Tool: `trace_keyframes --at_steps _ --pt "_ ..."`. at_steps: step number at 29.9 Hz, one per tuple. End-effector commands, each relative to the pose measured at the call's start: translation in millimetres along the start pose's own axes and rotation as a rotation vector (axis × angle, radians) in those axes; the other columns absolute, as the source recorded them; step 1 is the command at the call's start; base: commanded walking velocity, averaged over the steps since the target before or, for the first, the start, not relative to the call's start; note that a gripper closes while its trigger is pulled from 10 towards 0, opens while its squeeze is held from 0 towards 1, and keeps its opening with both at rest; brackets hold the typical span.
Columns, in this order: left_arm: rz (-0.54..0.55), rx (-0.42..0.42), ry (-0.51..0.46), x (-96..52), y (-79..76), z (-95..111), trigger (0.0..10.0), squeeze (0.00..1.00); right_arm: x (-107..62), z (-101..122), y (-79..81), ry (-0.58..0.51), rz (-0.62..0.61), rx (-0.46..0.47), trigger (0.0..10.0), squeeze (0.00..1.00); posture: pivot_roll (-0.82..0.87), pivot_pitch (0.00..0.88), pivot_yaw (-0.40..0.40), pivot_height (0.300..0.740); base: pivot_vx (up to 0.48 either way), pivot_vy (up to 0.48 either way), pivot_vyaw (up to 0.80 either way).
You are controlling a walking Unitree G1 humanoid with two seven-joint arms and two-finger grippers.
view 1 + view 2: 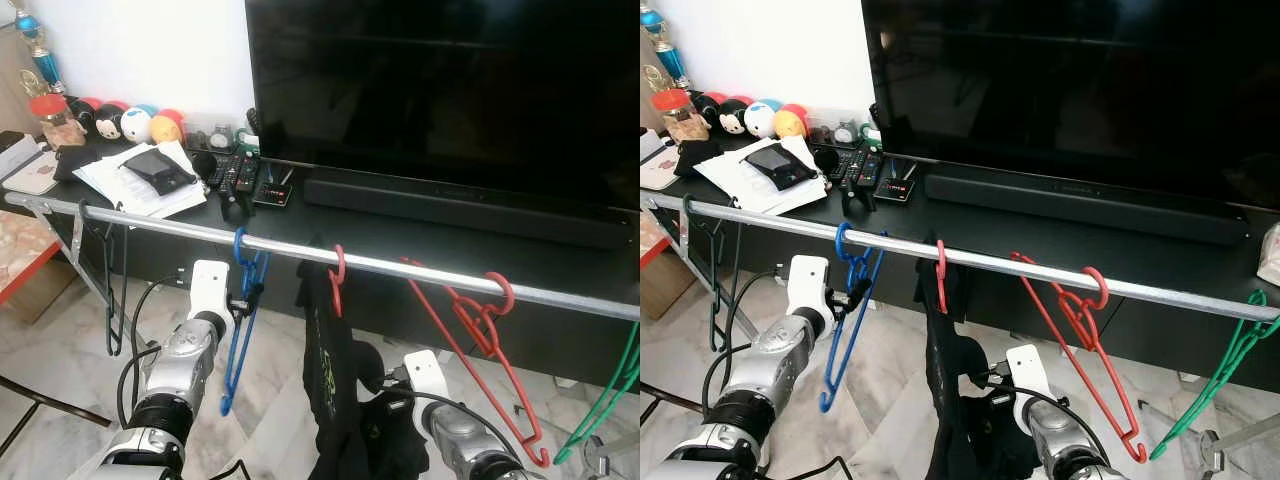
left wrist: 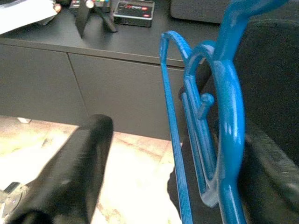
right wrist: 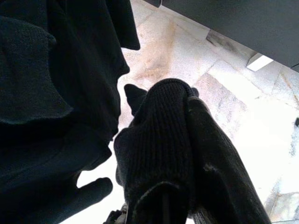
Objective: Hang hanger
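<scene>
A metal rail (image 1: 180, 228) runs across in front of a black TV cabinet. A blue hanger (image 1: 243, 300) hangs on it by its hook. My left gripper (image 1: 250, 293) is at the blue hanger's neck, open, with the hanger (image 2: 219, 121) between one black finger (image 2: 70, 177) and the other side. To the right, a black garment (image 1: 335, 380) with green print hangs from a red hanger (image 1: 339, 270). My right gripper (image 1: 385, 400) is low beside it, shut on a fold of the dark knit cloth (image 3: 159, 140).
A dark hanger (image 1: 110, 290) hangs at the rail's left end; two red hangers (image 1: 480, 340) and a green one (image 1: 610, 395) hang to the right. The cabinet top (image 1: 400, 235) carries a large TV (image 1: 450, 90), soundbar, remotes, papers and plush toys. Marble floor lies below.
</scene>
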State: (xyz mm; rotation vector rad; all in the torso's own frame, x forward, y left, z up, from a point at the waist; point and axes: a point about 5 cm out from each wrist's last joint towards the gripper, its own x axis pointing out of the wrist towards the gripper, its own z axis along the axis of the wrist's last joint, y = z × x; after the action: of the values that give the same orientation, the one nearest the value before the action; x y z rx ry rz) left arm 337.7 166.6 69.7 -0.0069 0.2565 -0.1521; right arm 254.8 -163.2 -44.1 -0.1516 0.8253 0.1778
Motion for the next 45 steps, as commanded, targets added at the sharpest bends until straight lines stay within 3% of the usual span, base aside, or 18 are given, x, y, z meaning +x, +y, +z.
trace_keyframes --at_steps 1,45 --pt "-0.019 0.024 -0.006 1.8 -1.1 2.3 0.0 0.0 0.0 2.0 -0.5 -0.012 0.002 -0.001 10.0 0.0 -0.03 0.0 -0.007 0.74 0.0 0.0 0.0" --pt "-0.052 0.062 -0.012 3.6 -1.4 0.6 0.0 0.0 -0.1 0.0 -0.2 -0.006 0.004 0.0 10.0 0.0 -0.03 0.0 -0.002 0.74 0.0 0.0 0.0"
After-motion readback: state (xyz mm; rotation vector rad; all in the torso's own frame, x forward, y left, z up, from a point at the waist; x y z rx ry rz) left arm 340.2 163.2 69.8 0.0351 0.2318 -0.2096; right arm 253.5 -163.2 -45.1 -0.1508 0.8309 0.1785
